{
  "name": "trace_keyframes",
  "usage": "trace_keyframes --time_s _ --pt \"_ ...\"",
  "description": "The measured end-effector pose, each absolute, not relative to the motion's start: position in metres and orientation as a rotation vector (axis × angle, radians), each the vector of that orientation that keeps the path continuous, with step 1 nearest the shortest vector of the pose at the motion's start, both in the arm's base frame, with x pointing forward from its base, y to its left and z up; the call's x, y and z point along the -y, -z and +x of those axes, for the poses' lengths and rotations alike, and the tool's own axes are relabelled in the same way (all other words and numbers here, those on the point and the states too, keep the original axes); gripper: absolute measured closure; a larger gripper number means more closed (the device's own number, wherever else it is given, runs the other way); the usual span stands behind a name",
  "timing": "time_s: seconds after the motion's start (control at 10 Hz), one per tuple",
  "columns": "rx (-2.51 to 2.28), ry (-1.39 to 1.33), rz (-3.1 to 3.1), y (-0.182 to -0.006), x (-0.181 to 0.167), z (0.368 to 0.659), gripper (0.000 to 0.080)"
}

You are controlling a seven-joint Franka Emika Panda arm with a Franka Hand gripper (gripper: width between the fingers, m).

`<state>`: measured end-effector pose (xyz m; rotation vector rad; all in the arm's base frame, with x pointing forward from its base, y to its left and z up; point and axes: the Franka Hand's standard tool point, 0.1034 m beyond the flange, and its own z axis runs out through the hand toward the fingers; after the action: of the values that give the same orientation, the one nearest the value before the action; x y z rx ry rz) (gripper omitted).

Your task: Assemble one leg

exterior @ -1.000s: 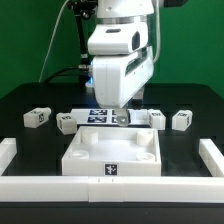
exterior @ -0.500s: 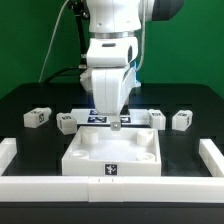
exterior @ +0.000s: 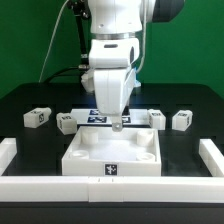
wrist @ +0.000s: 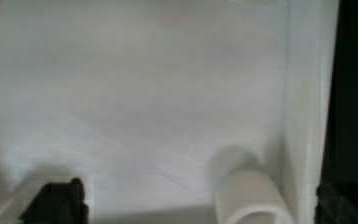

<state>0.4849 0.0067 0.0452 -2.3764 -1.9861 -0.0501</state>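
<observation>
Gripper [exterior: 117, 123]: spread wide, nothing between the fingers [wrist: 55, 200]; low over the far edge of the tray [exterior: 112, 160], with a round corner socket [wrist: 256, 200] just beneath in the wrist view.
Tray: large white square part in the middle of the table, just on the near side of the marker board [exterior: 97, 118].
Where the legs are: four alike in a row along the tray's far side, none held. Inner right leg [exterior: 157, 118] and outer right leg [exterior: 182, 120] on the exterior view's right; inner left leg [exterior: 67, 122] and outer left leg [exterior: 37, 117] on the exterior view's left. All clear of the gripper.
Look: small chunky white blocks, each with black-and-white square tags on more than one face.
Handling, as a judgement: probably light, stiff, hard plastic; smooth and so a little slippery; not fragile.
Hold: best across two flat opposite sides, squarely, so the block cannot twist.
</observation>
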Motion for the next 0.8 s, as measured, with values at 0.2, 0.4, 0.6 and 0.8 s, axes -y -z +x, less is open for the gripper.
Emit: trace_keyframes --time_s 0.2,0.4,0.6,0.8 --pt "1.991 0.020 -2.346 -0.024 -0.003 0.462 0.0150" --pt "1.966 0.013 -2.359 -0.013 0.006 0.457 0.0150" --pt "1.953 0.016 -2.372 -0.013 0.012 0.459 0.0150" --pt "1.946 0.016 -2.379 -0.013 0.012 0.460 0.0278"
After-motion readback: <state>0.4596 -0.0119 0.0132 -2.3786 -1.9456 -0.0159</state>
